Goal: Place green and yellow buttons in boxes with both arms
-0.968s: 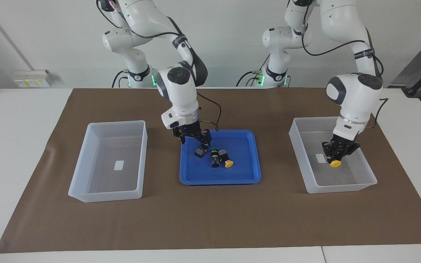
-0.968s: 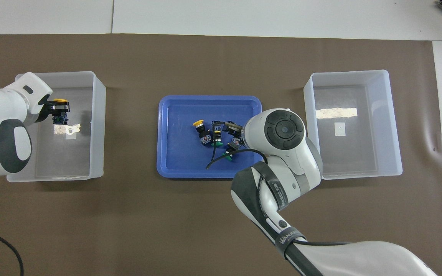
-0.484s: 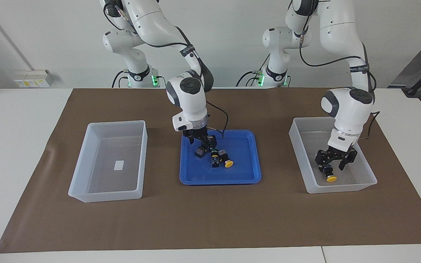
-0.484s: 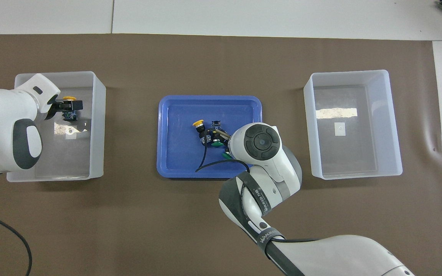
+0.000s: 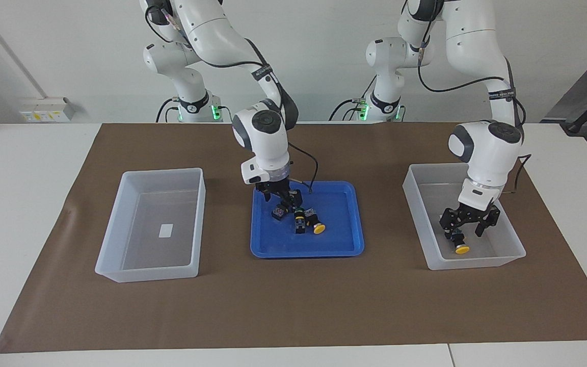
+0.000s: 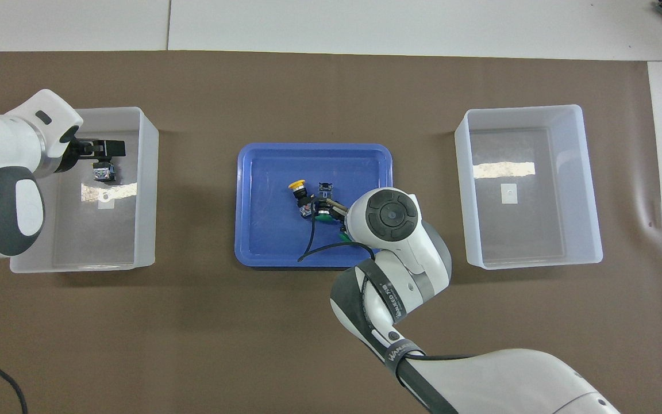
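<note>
My left gripper hangs open high, at about the rim of the box at the left arm's end of the table. A yellow button lies on that box's floor under it, free of the fingers. My right gripper is down in the blue tray, among the buttons and right beside a black button body. A green button and a yellow button lie close by. The right wrist covers this gripper in the overhead view.
The other box, at the right arm's end, holds only a small white label. A brown mat covers the table under both boxes and the tray. A black cable from the right wrist droops over the tray.
The left gripper rose a little in its box, opened and let the yellow button fall to the floor. The right gripper sank lower among the buttons in the tray.
</note>
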Robot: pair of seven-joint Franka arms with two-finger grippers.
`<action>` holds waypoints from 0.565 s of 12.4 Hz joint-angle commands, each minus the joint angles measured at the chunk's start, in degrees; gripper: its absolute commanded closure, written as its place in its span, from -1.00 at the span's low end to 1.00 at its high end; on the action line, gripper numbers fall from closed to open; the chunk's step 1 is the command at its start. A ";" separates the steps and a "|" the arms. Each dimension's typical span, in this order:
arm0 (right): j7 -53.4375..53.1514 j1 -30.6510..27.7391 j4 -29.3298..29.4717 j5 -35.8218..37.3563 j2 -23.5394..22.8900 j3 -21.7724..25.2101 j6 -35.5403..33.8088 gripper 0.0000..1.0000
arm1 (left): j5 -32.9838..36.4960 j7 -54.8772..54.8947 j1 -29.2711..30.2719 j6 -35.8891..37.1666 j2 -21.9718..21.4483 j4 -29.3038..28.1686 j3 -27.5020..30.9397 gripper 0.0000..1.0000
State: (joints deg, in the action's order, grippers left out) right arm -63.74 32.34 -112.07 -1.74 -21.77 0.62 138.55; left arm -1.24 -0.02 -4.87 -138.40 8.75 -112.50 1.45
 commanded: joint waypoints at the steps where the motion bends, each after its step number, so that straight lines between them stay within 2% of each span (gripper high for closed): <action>1: -0.78 -0.52 -0.18 -0.55 0.41 -0.18 1.29 1.00 | 0.97 -4.98 -6.01 0.69 0.04 0.09 0.48 -1.00; 4: 1.50 -3.23 3.94 -0.55 3.39 -0.10 -5.01 1.00 | 0.97 -12.50 -13.38 -1.16 2.31 -0.62 0.57 -1.00; 7: 11.84 -8.23 5.81 0.06 9.18 0.34 -9.95 1.00 | 0.88 -22.62 -20.51 -4.94 6.27 -0.10 0.57 -1.00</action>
State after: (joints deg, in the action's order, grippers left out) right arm -57.91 27.22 -106.00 -1.66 -16.52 1.11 131.45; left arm -1.24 -17.86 -22.07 -141.30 13.15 -113.04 1.00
